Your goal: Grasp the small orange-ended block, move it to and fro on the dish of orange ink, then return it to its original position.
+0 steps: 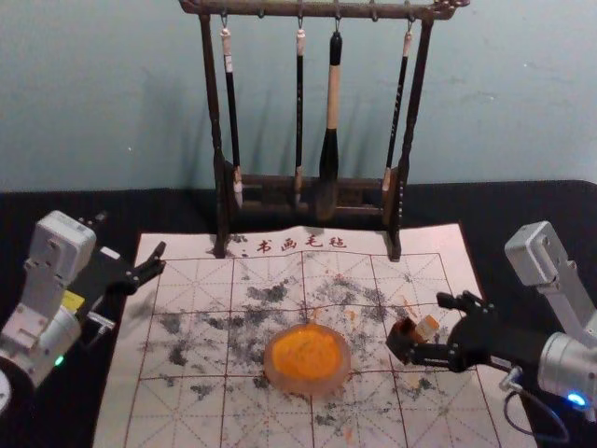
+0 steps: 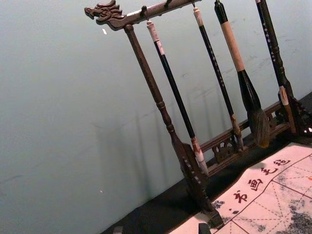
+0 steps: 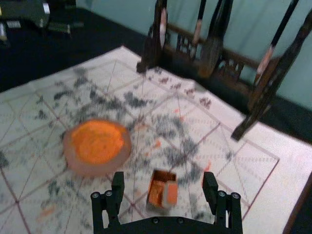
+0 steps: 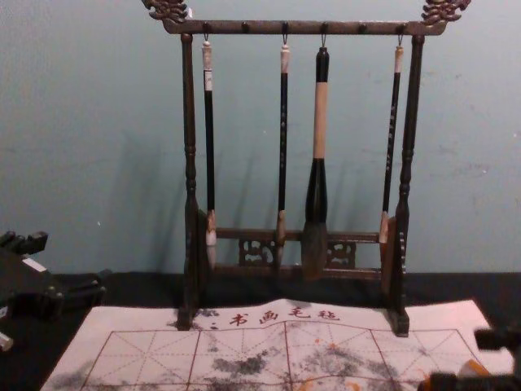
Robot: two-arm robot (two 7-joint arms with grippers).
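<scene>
The right pincer [image 3: 164,183], released, is placed with the small orange-ended block [image 3: 170,193] between its fingers, toward the worktop's right edge, probably for gripping evenly before inking, while the left pincer [image 1: 131,239], also released, is toward the left edge.

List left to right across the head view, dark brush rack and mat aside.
Black left gripper → round translucent dish of orange ink → small orange-ended block. Black right gripper overlaps the block there, so unranked.
</scene>
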